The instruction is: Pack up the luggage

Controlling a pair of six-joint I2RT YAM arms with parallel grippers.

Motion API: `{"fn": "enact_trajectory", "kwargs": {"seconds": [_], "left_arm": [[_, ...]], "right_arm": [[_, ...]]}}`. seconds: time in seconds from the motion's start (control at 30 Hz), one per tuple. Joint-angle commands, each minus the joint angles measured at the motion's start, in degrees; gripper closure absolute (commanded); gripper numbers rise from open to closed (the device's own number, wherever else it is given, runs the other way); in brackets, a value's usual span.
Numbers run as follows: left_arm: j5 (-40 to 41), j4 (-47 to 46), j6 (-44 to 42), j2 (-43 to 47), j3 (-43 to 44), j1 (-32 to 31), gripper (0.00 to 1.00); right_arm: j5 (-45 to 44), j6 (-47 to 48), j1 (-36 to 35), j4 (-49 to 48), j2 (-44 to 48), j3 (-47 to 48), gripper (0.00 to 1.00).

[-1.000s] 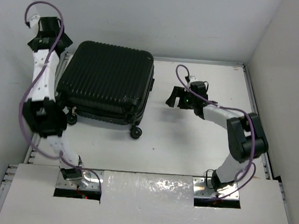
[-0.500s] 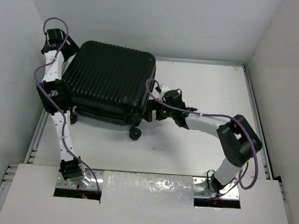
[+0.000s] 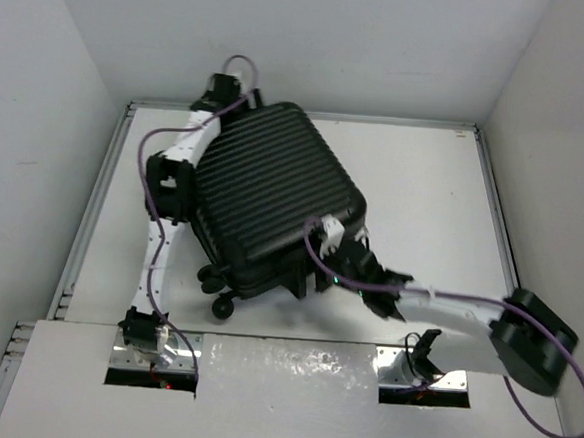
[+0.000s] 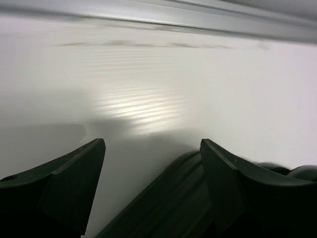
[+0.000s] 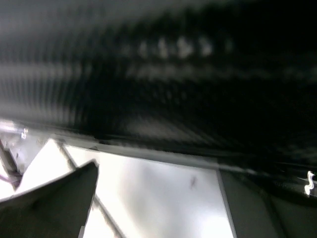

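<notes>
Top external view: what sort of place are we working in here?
Probably a lab test cell: a white table boxed in by plain white walls, left arm and right arm bolted at its near edge, one black suitcase on it.

You are working in a robotics lab cell, not a lived-in room: bare white walls (image 3: 285,38) box in a white table (image 3: 434,189) edged with aluminium rail (image 3: 92,215). The left arm (image 3: 154,259) and right arm (image 3: 466,313) are bolted to metal plates (image 3: 177,356) at the table's near edge. Both trail purple cables (image 3: 457,295).
</notes>
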State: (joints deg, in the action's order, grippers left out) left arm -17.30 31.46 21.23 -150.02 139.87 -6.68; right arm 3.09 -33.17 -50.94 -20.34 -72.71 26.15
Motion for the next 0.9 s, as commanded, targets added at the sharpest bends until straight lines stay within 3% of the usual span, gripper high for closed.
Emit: {"fn": "enact_trajectory", "kwargs": {"seconds": [0.0, 0.1, 0.17, 0.27, 0.37, 0.5, 0.6, 0.63, 0.73, 0.87], "left_arm": [[-12.8, 9.1, -6.1, 5.0, 0.8, -15.4, 0.23], [-10.9, 8.8, -5.3, 7.8, 1.9, -17.2, 0.19], [-3.3, 8.7, -4.7, 12.0, 1.5, -17.1, 0.1], [15.4, 10.1, -2.2, 20.2, 1.3, -15.0, 0.0], [29.7, 10.5, 2.3, 31.1, -3.2, -10.6, 0.0], [38.8, 10.4, 2.2, 48.1, -12.8, -5.8, 0.0], [49.3, 15.6, 3.3, 57.9, -19.6, -5.5, 0.0], [50.9, 20.3, 7.7, 60.6, -23.8, -5.4, 0.0], [49.8, 23.0, 14.4, 74.5, -40.8, -5.3, 0.0], [50.1, 21.9, 20.0, 97.4, -61.5, -5.2, 0.0]], "right_arm": [[-6.4, -0.4, -5.1, -11.2, 6.6, -7.2, 0.01], [-12.5, -0.8, -12.0, -12.8, 9.3, -10.7, 0.01], [-16.7, -1.2, -18.0, -14.2, 9.3, -11.8, 0.01], [-26.6, -1.9, -26.0, -19.2, 5.5, -11.1, 0.01], [-37.7, -3.1, -32.4, -25.0, -2.8, -7.8, 0.01], [-42.2, -5.5, -33.3, -22.7, -14.5, 2.0, 0.01], [-45.2, -3.2, -33.1, -21.2, -20.4, 9.2, 0.01], [-45.7, -1.7, -32.7, -20.9, -22.6, 14.0, 0.01], [-39.8, -1.9, -27.5, -18.6, -26.5, 22.6, 0.01], [-18.8, -3.2, -20.1, -7.4, -32.7, 36.8, 0.01]]}}
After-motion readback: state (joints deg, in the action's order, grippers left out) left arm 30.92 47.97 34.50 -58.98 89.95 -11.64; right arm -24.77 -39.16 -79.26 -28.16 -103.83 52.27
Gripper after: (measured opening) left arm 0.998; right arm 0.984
